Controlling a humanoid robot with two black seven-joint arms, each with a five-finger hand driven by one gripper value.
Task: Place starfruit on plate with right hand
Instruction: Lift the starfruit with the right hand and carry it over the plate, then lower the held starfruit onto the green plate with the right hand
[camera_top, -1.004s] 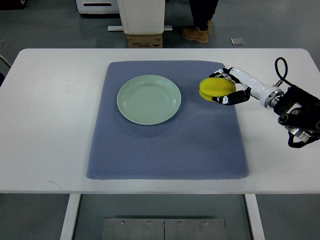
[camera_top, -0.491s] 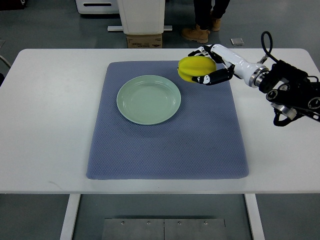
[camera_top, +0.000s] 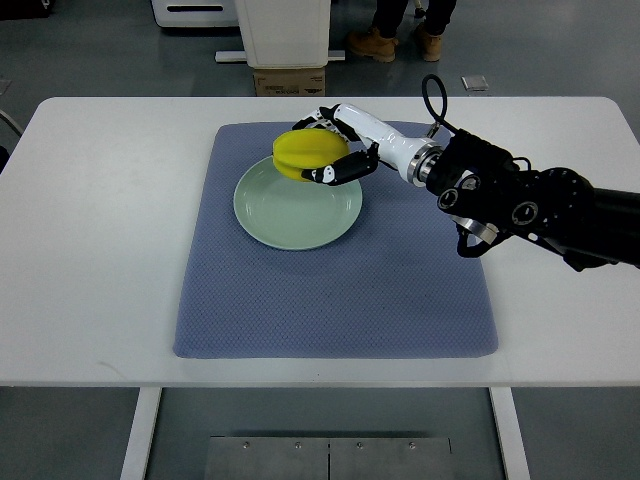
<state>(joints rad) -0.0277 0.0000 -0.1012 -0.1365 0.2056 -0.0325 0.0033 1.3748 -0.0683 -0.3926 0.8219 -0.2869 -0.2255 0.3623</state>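
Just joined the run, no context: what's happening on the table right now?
The robot's right hand, reaching in from the right, grips a yellow starfruit and holds it over the far rim of the pale green round plate. The plate sits on a blue-grey cloth mat on the white table. The fruit looks not yet released; the fingers wrap it. The left arm is out of view. A person's boots show beyond the table.

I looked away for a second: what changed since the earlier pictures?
The right hand, still gripping the starfruit, carried it leftward from the mat's right side to above the plate's far rim. Plate and mat stayed put.
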